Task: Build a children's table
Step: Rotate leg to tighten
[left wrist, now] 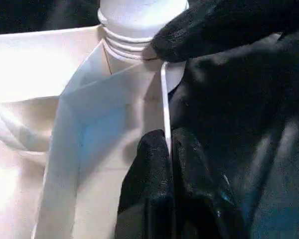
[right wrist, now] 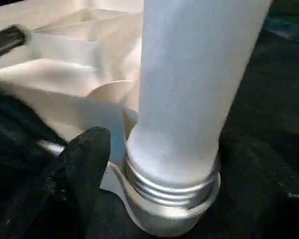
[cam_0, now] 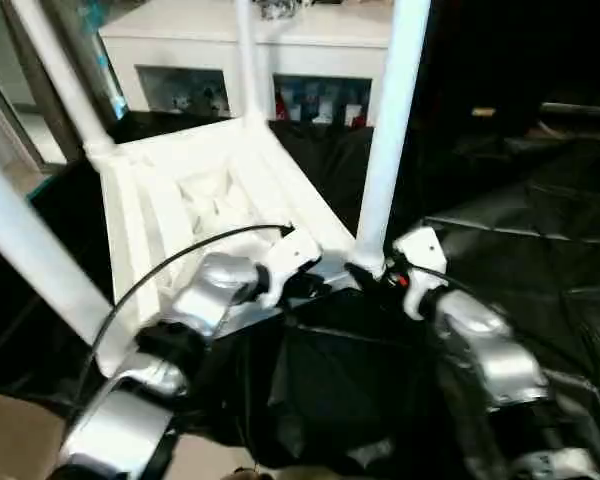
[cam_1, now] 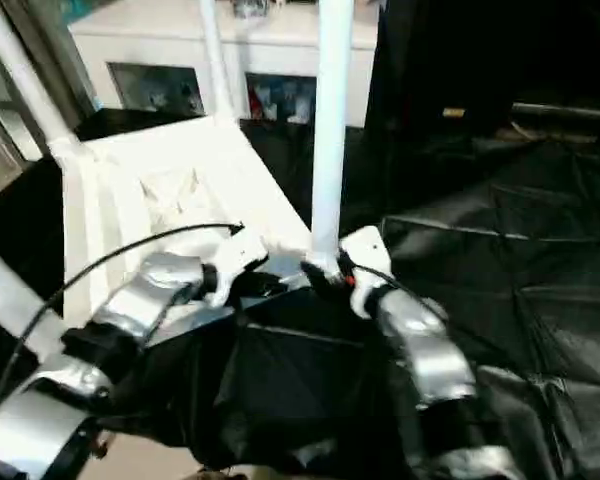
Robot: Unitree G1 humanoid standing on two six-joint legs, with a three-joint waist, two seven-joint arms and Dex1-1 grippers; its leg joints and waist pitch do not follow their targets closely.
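The white plastic tabletop (cam_0: 220, 200) lies upside down on crinkled black sheeting (cam_0: 520, 250), ribs showing, smooth tapered legs (cam_0: 390, 130) standing in its corner sockets. The left claw (left wrist: 169, 164) is clenched on the thin near rim, forearm angled in from the near left. The right claw (cam_0: 368, 272) reaches the near-right leg's base; whether it grips, I cannot tell. The right wrist view shows that leg's ridged collar (right wrist: 172, 191).

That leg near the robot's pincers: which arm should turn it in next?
Probably right. The right pincer sits at the leg's threaded base by its socket, while the left pincer is clamped on the tabletop's rim, steadying it.
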